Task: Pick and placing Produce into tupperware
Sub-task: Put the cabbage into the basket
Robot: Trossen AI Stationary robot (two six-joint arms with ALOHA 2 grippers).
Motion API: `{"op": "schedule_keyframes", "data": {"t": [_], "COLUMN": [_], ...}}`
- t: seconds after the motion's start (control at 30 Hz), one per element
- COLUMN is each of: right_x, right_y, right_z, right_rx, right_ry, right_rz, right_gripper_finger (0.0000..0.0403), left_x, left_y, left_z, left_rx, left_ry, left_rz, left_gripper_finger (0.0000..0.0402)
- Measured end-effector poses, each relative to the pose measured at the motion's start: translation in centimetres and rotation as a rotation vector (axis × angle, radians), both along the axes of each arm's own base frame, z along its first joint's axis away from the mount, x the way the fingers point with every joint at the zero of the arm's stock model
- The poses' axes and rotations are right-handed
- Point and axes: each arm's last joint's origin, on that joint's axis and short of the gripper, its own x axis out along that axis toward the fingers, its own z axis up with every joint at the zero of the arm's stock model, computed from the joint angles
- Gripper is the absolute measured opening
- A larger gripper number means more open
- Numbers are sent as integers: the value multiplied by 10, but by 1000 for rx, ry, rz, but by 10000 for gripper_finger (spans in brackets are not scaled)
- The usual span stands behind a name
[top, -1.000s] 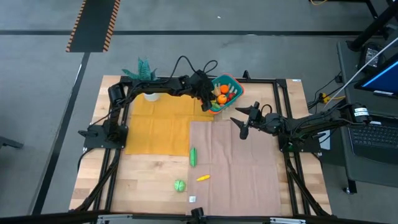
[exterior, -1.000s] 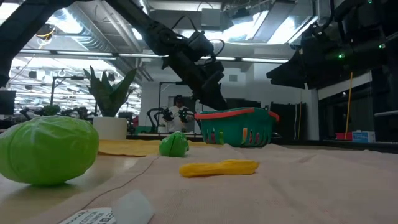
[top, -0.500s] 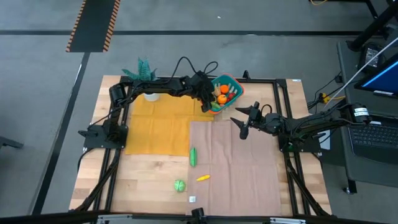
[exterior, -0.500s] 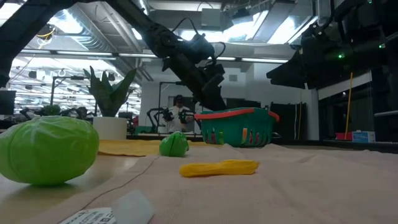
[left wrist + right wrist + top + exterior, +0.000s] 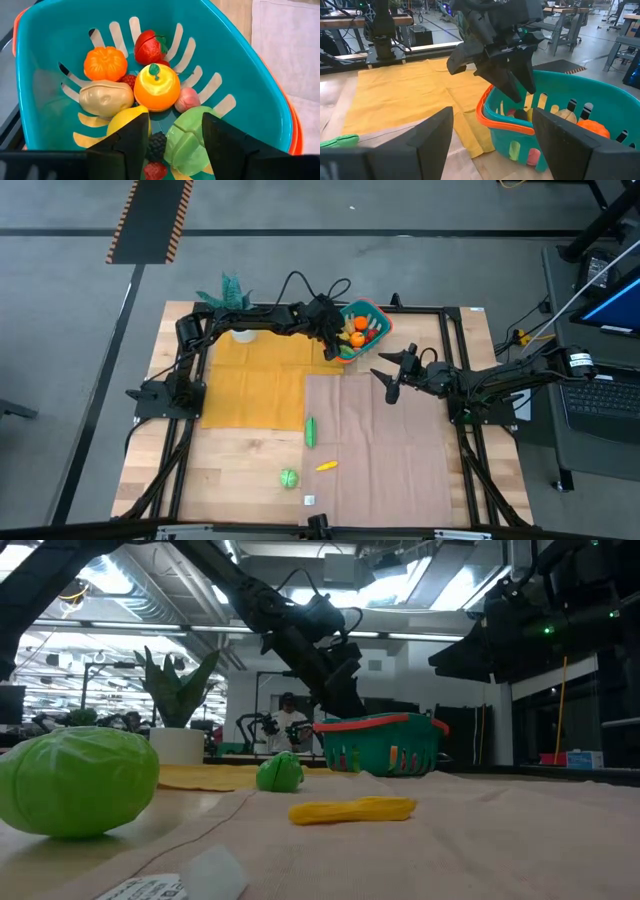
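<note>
The left gripper has opened wider since a second ago: it is still hovering open and empty over the tub (image 5: 378,318) at the table's (image 5: 230,470) 12 o'clock, suggesting a drop is just finished. Right gripper (image 5: 388,378) is waiting open near centre. Three pieces are remaining at 6 o'clock: cucumber (image 5: 310,431), cabbage (image 5: 289,477), banana (image 5: 326,466). Workshop behind.

2 dark jointed arms carry looping black cables and blunt, wedge-shaped black fingers (image 5: 132,145).
</note>
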Motion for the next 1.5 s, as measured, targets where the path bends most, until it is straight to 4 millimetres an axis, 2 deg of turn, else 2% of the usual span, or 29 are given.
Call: {"op": "schedule_keyframes", "data": {"t": [0.1,0.27,0.4,0.5,0.7,1.0,1.27,1.5], "right_x": [0,0,0,0,0,2,2,2], "right_y": [0,0,0,0,0,5,7,7], "right_z": [0,0,0,-1,-1,-1,-1,-1], "right_rx": [-3,-6,-6,-24,-70,-51,-73,-91], "right_ry": [2,4,8,24,49,39,45,51], "right_rz": [0,1,1,4,20,195,227,229], "right_gripper_finger": [271,271,271,271,271,271,271,271], "left_x": [-1,-7,-16,-30,-79,-141,-172,-178], "left_y": [-1,-7,-23,-39,-77,-140,-180,-194], "left_z": [7,34,52,57,50,42,13,3], "left_rx": [9,84,172,227,274,316,295,284], "left_ry": [-15,-55,-96,-154,-286,-421,-475,-487], "left_rz": [-2,-51,-119,-132,-100,-65,-27,-72], "left_gripper_finger": [179,173,165,160,149,134,120,108]}}
